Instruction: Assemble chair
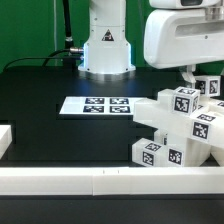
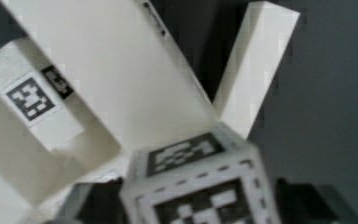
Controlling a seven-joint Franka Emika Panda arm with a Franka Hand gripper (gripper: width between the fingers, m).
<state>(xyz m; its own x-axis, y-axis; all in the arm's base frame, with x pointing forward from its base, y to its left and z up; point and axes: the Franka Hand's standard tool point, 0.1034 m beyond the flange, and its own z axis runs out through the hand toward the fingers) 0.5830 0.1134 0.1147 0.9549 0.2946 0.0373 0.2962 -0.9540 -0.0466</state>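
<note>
The chair's chunky white parts (image 1: pixel 180 128) lie joined and piled at the exterior view's right, with tagged blocks and pegged legs leaning on each other. My gripper (image 1: pixel 188 74) hangs over the top of this pile. In the wrist view my gripper (image 2: pixel 197 205) is closing on a tagged white chair part (image 2: pixel 190 160) that fills the gap between the dark fingers (image 2: pixel 87 200). Beyond it are a broad tagged white piece (image 2: pixel 51 95) and a slanted white bar (image 2: pixel 256 70). The lower parts of the pile are hidden from the wrist view.
The marker board (image 1: pixel 97 104) lies flat on the black table in the middle. The arm's base (image 1: pixel 106 50) stands behind it. A long white border rail (image 1: pixel 100 181) runs along the front edge, and another rail end (image 1: pixel 5 140) shows at the exterior view's left.
</note>
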